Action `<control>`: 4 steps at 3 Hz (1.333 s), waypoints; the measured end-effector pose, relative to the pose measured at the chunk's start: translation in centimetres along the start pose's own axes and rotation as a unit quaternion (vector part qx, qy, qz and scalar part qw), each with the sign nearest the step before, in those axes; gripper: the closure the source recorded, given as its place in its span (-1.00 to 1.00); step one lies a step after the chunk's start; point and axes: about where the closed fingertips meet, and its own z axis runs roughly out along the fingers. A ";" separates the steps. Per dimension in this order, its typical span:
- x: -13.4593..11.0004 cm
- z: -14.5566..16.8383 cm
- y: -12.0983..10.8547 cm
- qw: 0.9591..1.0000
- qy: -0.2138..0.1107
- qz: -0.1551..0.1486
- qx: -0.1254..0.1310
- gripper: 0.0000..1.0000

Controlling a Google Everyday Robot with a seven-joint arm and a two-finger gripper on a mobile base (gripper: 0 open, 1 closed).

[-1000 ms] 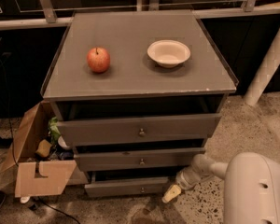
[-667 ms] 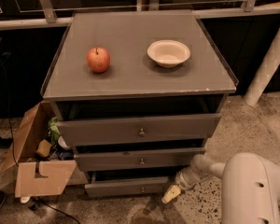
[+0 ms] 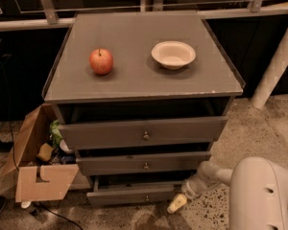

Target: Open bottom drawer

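The bottom drawer is the narrowest grey-brown front, low on the cabinet, with a small brass knob at its centre. It stands slightly pulled out, with a dark gap above it. My gripper is low at the drawer's right end, near the floor, at the end of my white arm. The mid-sized drawer and the widest top drawer sit above, both a little way out.
A red apple and a cream bowl rest on the cabinet top. An open cardboard box with clutter stands on the floor at the left. A white post rises at the right. My arm's white body fills the lower right.
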 end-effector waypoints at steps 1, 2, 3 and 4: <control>-0.2 -0.7 0.2 1.000 0.000 0.000 0.000 -1.00; 2.1 -2.3 0.6 1.000 0.013 0.025 -0.002 -1.00; 2.1 -2.3 0.6 1.000 0.012 0.025 -0.002 -1.00; 0.1 -3.8 0.5 1.000 -0.013 0.019 0.006 -1.00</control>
